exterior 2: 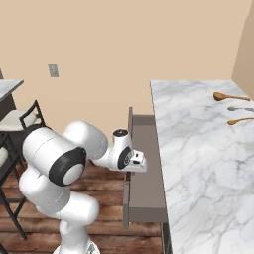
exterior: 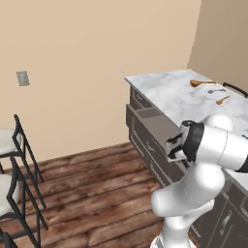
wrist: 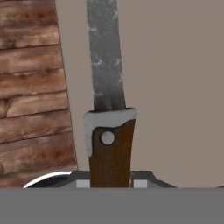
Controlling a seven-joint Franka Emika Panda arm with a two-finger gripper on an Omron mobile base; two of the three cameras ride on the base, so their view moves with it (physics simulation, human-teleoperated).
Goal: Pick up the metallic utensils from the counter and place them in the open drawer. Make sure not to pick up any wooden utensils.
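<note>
A simulated kitchen with a beige wall and a dark plank floor. A white robot arm reaches over the open drawer (exterior 2: 144, 173), a wide grey-brown box pulled out from under the counter (exterior 2: 198, 163), a long slab of white marble with grey veins. The gripper (exterior 2: 135, 161) hangs above the drawer's inside, near its front panel. In the hand view the gripper (wrist: 110, 183) points down into the drawer, its plain grey-brown floor (wrist: 175, 87) behind it and a strip of wooden floorboards along the left edge. The jaws are closed narrowly on the dark-handled utensil (wrist: 109, 127): its brown handle with a round metal rivet sits between the two finger tips, and its long, mottled grey metal blade runs away from the hand toward the top of the view, over the drawer floor. Whether its far end touches the drawer floor cannot be told. At the far end of the counter, well apart from the arm, three other utensils lie close together: a longer wooden spoon (exterior 2: 224, 96) farthest back, a silver-grey spoon (exterior 2: 239, 109) in the middle, and a short wooden spoon (exterior 2: 238, 120) nearest.
</note>
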